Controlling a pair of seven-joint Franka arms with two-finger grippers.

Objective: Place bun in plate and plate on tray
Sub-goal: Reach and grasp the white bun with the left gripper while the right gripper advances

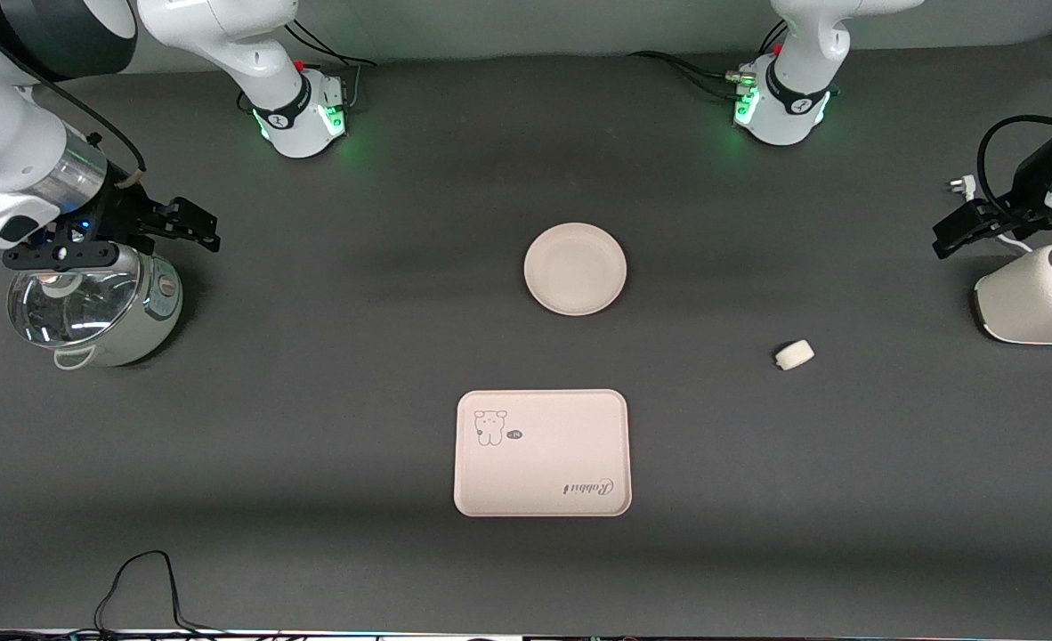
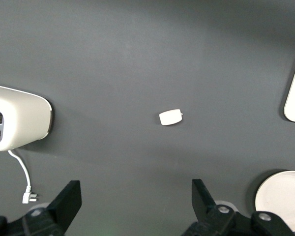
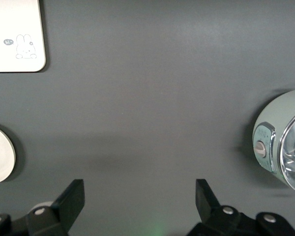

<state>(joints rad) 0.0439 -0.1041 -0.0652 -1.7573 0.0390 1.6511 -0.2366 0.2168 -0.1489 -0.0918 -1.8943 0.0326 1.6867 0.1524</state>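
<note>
With both grippers spread empty, the left gripper point(image 2: 132, 206) over the toaster point(image 1: 1038, 298) should descend squarely over the bun point(image 1: 794, 354), pinching gently, while the right gripper point(image 3: 137, 206) waits above the rice cooker point(image 1: 99, 307).

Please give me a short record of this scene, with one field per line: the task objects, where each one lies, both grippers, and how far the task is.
bun: on the bare table, toward the left arm's end, apart from the plate
plate: mid-table, nothing in it, farther from the front camera than the tray
tray: nothing on it, nearest to the front camera
left gripper: open, waiting above a white toaster
right gripper: open, waiting above a glass-lidded cooker
progress: no step done yet
</note>
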